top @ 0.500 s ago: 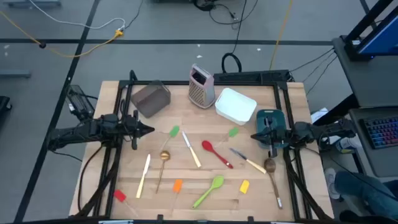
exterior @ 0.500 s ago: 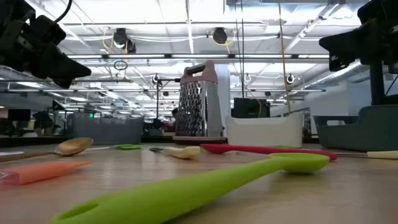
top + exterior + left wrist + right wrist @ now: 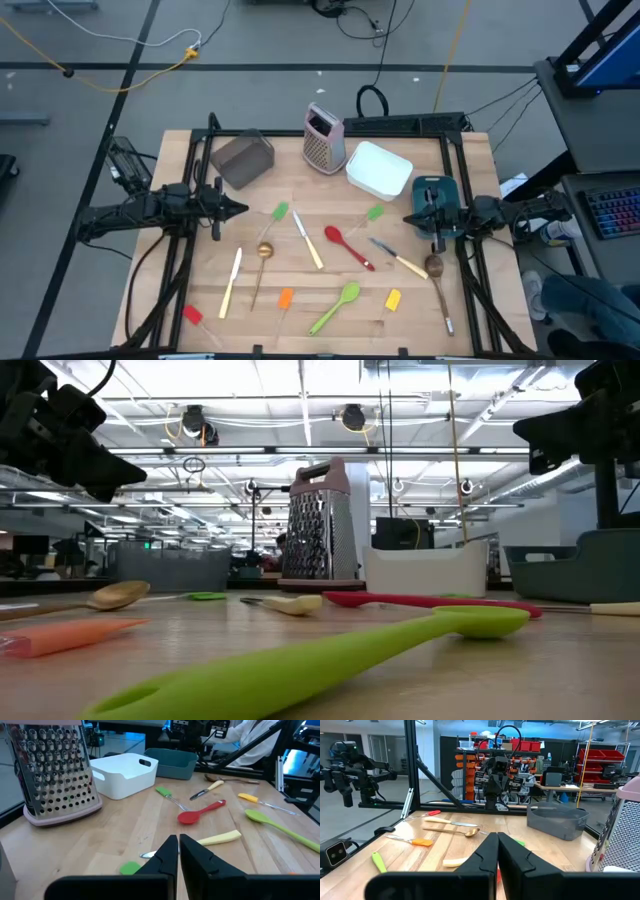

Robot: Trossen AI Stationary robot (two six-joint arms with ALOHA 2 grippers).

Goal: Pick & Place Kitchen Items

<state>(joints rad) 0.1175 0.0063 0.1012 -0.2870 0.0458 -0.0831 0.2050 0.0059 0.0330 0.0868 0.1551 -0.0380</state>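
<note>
Utensils [image 3: 349, 248] lie scattered on tabletop [image 3: 470, 160] between both end effectors: left end effector [image 3: 237, 209] and right end effector [image 3: 410, 218] pressed together, empty, apparently parked pre-pick.

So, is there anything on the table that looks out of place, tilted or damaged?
Nothing stands out. The utensils lie scattered flat on the table, none visibly broken. The grater stands upright beside the white container. The left pincer and right pincer, both shut, hold nothing.
</note>
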